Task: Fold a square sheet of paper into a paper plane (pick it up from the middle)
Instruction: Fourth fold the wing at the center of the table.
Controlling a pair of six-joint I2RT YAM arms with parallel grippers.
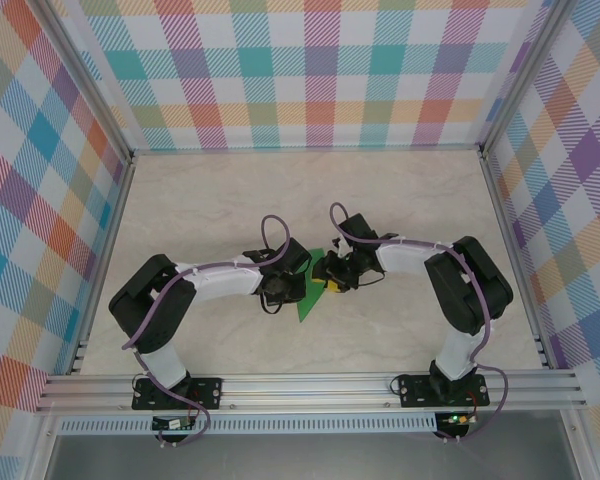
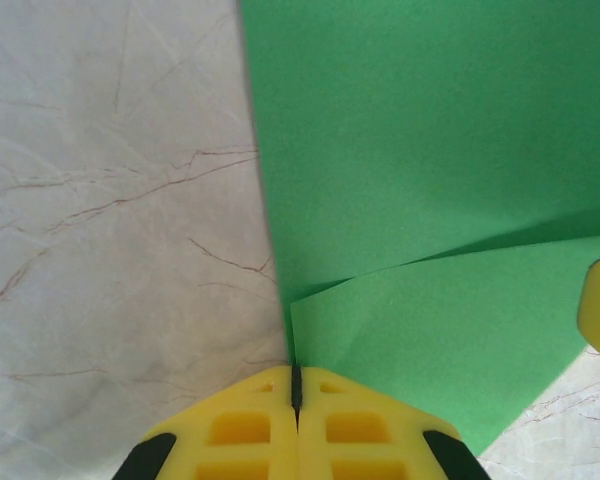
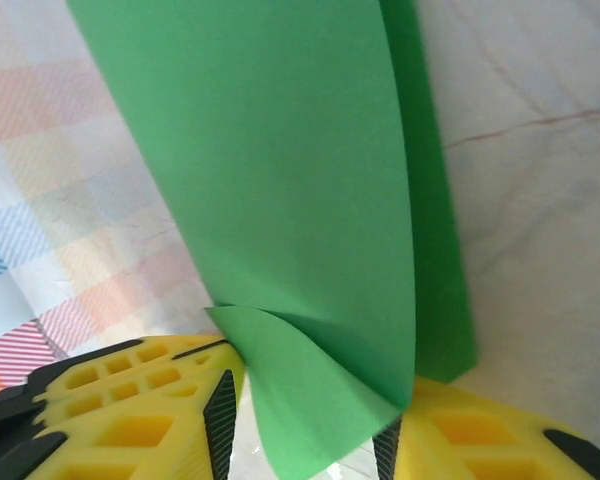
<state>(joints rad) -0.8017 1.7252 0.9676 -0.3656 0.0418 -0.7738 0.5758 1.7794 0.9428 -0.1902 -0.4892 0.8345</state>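
While pinched in left tool [image 2: 296, 375] — paper [image 2: 430, 150] inside parted right tool [image 3: 310, 405]

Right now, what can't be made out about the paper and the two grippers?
Top view: the paper is small; the left gripper and right gripper cover its upper part, hiding its outline.
Left wrist view: paper runs off the top and right edges; the shut fingertips hide whether paper is pinched.
Right wrist view: paper runs off the top edge; its curled front layer hides the layers behind.
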